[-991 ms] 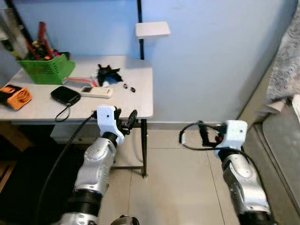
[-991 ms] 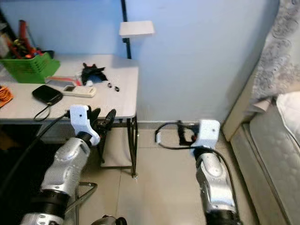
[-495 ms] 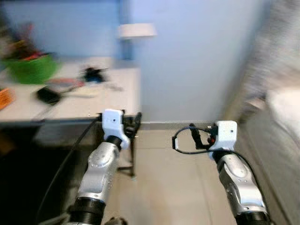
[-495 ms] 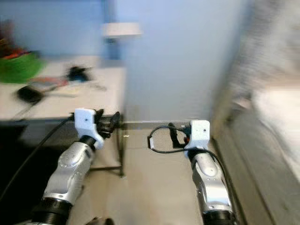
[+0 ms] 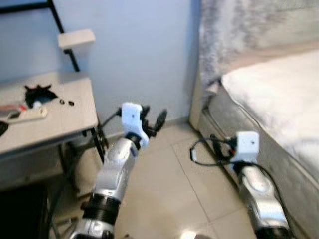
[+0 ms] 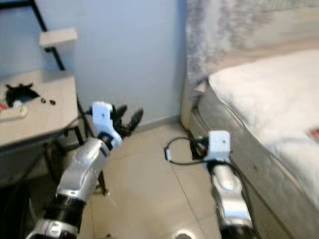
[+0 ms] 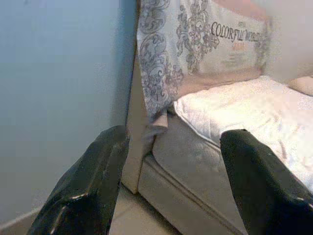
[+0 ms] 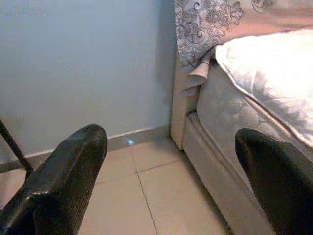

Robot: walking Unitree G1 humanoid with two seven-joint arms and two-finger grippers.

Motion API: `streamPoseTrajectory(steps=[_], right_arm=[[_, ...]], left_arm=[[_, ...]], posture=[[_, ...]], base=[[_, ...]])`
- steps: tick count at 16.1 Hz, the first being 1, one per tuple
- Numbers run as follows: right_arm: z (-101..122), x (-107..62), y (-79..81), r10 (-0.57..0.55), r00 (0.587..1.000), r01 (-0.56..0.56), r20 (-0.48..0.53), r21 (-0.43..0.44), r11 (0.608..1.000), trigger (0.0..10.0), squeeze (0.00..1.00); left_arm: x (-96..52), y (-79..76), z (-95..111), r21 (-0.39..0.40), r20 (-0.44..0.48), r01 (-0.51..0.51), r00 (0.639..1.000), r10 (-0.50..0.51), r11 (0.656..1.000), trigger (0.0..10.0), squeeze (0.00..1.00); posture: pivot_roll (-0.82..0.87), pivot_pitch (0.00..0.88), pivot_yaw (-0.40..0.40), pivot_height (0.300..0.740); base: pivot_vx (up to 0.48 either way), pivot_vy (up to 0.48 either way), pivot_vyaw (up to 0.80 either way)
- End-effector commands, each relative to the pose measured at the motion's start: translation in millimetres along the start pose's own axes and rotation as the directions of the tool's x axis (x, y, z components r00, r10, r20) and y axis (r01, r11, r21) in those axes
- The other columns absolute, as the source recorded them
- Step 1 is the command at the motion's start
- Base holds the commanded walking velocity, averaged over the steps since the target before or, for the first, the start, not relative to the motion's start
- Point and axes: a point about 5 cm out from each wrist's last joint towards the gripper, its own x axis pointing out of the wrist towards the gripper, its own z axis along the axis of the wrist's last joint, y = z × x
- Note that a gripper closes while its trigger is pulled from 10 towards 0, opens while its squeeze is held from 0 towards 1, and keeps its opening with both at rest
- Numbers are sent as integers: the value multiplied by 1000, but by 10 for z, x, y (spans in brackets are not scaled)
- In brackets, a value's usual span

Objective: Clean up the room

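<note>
Two grippers raised over tile floor [image 5: 164, 189], both empty. Left gripper [image 7: 171, 181] spread wide toward bed [image 5: 279, 94]; right gripper [image 8: 171, 186] spread too. Table [image 5: 70, 112] at left.

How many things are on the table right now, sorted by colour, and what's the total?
Black: 4, a crumpled black item, two small black bits and a pouch cut off at the picture's edge.
White: 1, a remote control.
Red: 1, a strip at the picture's edge, too cut off to identify.
Total: 6 in view on the table.
</note>
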Motion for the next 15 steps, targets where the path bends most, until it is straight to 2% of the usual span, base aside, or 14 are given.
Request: streamPoseTrajectory(steps=[1, 3, 4, 5, 9, 11, 13, 15], right_arm=[[28, 24, 6, 5, 1000, -5, 18, -13, 1000, 10000, 0], [9, 3, -10, -13, 1000, 14, 23, -7, 1000, 10000, 0], [39, -17, -45, -53, 997, 56, 58, -47, 997, 10000, 0], [7, -42, -75, -72, 996, 73, 52, -22, 997, 10000, 1000], [-22, -56, -129, -100, 994, 100, 42, -2, 995, 10000, 1000], [-53, -69, -109, -97, 995, 97, 36, 11, 995, 10000, 1000], [-51, -87, -77, -99, 994, 99, 50, 8, 995, 10000, 1000], [237, -79, 0, -67, 972, 90, 227, -95, 991, 10000, 1000]], left_arm=[[-28, 81, -23, -27, -4, -37, 999, 37, 999, 10000, 0], [-59, 115, -95, -19, -20, -47, 999, 47, 999, 10000, 0], [-68, 77, -113, -48, -9, -13, 1000, 12, 999, 10000, 502], [-82, 66, -132, -15, -11, -16, 1000, 16, 1000, 10000, 1000], [-102, 104, -155, 24, -24, -40, 999, 41, 999, 10000, 1000], [-100, 81, -136, 2, -7, -6, 1000, 6, 1000, 10000, 1000], [-81, 82, -142, 59, -23, -8, 1000, 9, 998, 10000, 1000], [-70, 92, -117, 63, 3, -26, 1000, 26, 998, 10000, 1000]], posture=[[-86, 0, 19, 740], [-88, 0, 20, 740], [-87, 0, 19, 740], [-89, 0, 22, 740], [-90, 0, 28, 740], [-91, 0, 32, 740], [-97, 0, 35, 740], [-110, 0, 43, 740]], base=[[0, 0, -625], [0, 0, -666], [0, 0, -669], [0, 0, -738], [0, 0, -750], [302, 0, -747], [463, 0, -734], [291, 0, -719]])
